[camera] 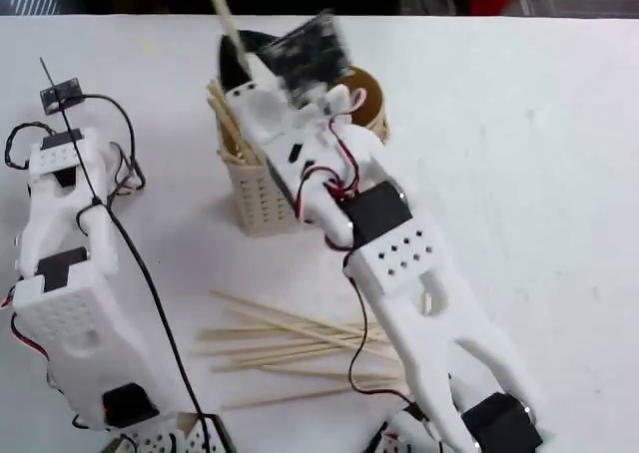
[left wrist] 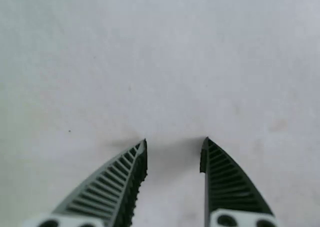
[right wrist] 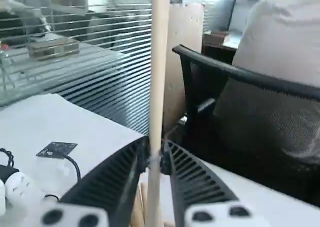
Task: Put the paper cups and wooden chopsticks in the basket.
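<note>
Your right jaws are clamped on one chopstick (right wrist: 159,62), holding it above the single white basket (camera: 262,202) at the far middle of the worktop (camera: 519,174). A bunch of chopsticks (camera: 228,124) stands in the basket, packed too tightly to count. Stacked brown paper cups sit in the right part of the basket, partly hidden by the arm. About seven loose chopsticks (camera: 285,338) lie fanned on the near side, overlapping. Your left jaws stand partly open over bare worktop at the left, holding nothing.
</note>
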Controlling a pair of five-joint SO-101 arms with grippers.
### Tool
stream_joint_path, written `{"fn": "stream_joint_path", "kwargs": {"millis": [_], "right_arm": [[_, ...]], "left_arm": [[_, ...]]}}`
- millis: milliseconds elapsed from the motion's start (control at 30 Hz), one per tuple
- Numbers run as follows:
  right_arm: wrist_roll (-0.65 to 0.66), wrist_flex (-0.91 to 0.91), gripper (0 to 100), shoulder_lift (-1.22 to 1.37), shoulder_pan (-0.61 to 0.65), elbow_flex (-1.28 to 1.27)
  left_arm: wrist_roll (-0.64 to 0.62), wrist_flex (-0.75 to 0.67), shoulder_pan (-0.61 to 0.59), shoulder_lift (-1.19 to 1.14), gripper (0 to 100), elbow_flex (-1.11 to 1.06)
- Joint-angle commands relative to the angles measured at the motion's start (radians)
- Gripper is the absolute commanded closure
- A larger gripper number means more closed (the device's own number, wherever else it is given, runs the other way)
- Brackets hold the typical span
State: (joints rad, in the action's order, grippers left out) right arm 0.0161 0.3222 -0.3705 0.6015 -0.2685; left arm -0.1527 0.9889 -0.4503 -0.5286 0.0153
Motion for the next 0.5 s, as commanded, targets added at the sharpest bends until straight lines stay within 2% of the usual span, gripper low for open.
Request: {"fn": "stream_joint_path", "kwargs": {"millis": [0, 100, 267, 467], "right_arm": [[-0.087, -0.025, 98.1, -0.008, -0.028, -0.005], [-0.057, 0.004, 95.3, -0.008, -0.03, -0.005], [-0.048, 0.071, 78.8, -0.008, -0.007, -0.002], [-0.044, 0.09, 86.7, -0.018, 0.001, 0.002]], "left_arm": [[-0.008, -0.018, 0.005, 0.004, 82, 0.041], [-0.008, -0.018, 0.005, 0.004, 82, 0.041], [-0.008, -0.018, 0.005, 0.004, 82, 0.041], [-0.008, -0.018, 0.005, 0.004, 82, 0.041]]}}
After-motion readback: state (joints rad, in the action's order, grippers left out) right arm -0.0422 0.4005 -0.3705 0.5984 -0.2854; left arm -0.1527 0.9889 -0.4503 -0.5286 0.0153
